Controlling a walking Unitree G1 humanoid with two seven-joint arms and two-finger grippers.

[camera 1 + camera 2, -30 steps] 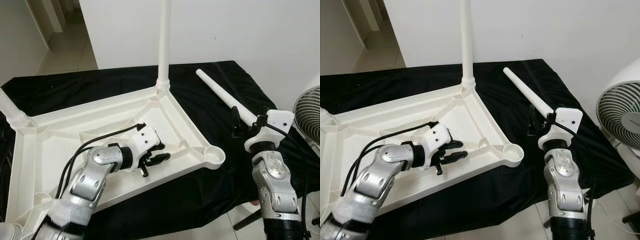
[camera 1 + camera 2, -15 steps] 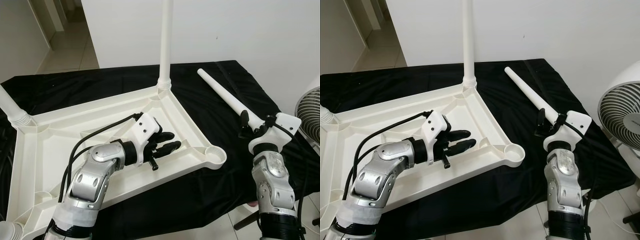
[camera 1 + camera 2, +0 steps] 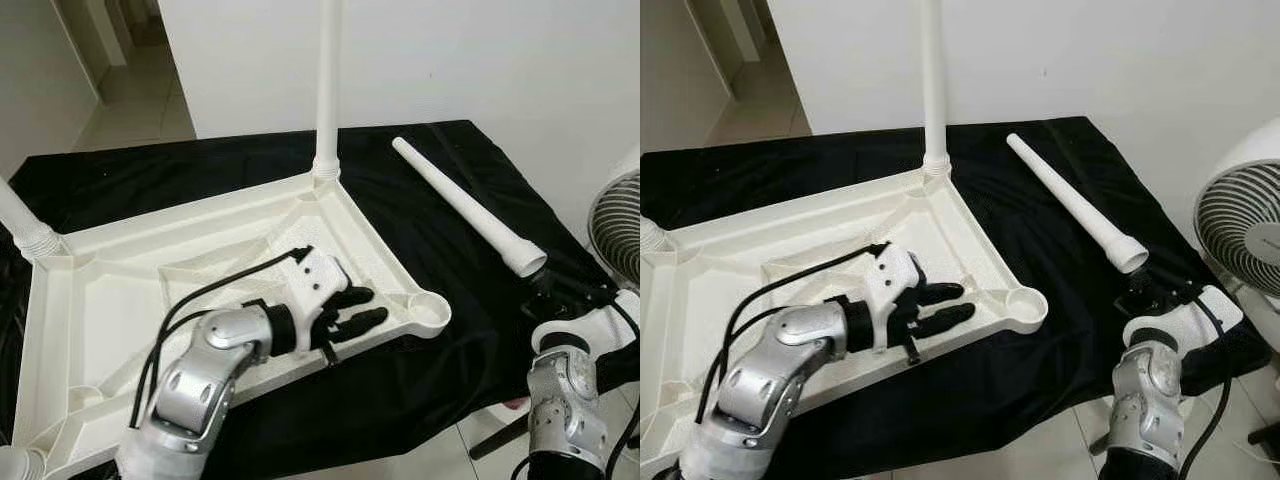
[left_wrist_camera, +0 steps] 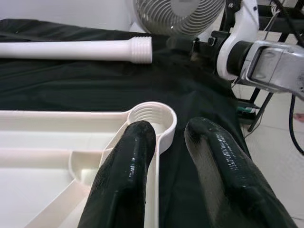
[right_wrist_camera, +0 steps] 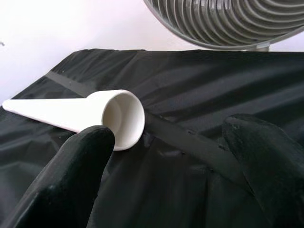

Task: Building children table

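Well apart — right hand (image 5: 166, 166) spread, loose leg (image 3: 463, 204) beside.

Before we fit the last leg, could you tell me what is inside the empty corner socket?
The corner socket shows only ribbed threads inside, with no leg in it; its bottom is hidden by the rim.

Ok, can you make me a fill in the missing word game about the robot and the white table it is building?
1. The loose white leg lies on a cloth whose colour is ____.
2. The right gripper sits near the leg's wide end with its jaws ____.
3. The left gripper points at the round ____ at the corner of the upside-down tabletop.
4. Behind the right arm stands a grey ____.

Missing words: black; open; socket; fan
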